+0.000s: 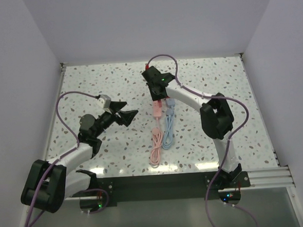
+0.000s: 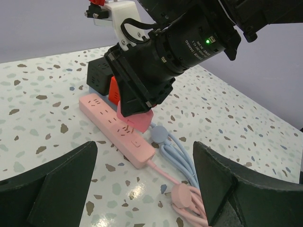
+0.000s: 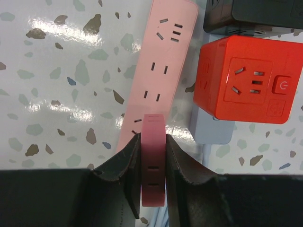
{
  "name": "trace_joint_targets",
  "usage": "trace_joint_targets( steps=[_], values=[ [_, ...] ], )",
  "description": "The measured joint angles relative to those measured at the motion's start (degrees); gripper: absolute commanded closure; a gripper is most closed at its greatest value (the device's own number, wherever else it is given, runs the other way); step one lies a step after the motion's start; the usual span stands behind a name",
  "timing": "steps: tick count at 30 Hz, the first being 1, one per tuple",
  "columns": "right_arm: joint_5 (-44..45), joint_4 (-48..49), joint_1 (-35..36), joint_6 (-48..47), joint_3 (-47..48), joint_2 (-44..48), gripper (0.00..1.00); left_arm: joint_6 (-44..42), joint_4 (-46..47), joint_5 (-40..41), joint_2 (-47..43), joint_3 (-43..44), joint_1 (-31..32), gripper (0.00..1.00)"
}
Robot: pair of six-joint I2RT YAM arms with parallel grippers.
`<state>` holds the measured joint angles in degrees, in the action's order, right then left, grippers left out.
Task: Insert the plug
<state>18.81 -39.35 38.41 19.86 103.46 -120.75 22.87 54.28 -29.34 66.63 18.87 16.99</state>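
Beside pink strip (image 3: 163,56), power-symbol button (image 3: 283,85)

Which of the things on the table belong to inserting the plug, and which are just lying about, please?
Belongs to the job:
- pink plug, clamped in the right tool
- pink power strip beneath it

Just lying about:
- red cube socket
- black cube socket
- blue cable
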Motion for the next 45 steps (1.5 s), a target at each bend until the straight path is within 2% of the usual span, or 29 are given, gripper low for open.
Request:
trace_joint_targets(
  steps=[45],
  values=[
    [4.42, -2.14, 1.03, 2.38, 3.34, -2.73, 1.00, 0.02, 0.07, -1.11, 0.09, 0.00, -0.02, 0.12]
  ],
)
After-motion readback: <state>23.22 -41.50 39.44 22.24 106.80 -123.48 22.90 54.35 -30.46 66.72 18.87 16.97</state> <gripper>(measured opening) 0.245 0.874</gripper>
